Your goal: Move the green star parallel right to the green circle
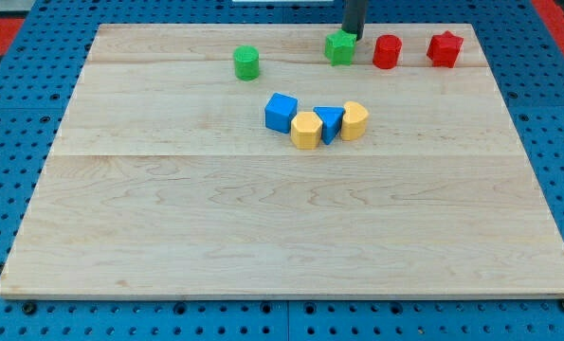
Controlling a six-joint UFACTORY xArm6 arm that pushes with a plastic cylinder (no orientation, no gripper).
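Note:
The green star [339, 47] lies near the view's top, right of centre. The green circle [247, 62] stands to its left, slightly lower in the view. My tip [352, 36] comes down from the top edge and touches the green star's upper right side.
A red cylinder [387, 51] and a red star [445, 48] sit right of the green star. A blue cube [281, 111], a yellow hexagon [306, 130], a blue triangle [330, 123] and a yellow heart block [354, 120] cluster mid-board. The wooden board [282, 218] lies on blue pegboard.

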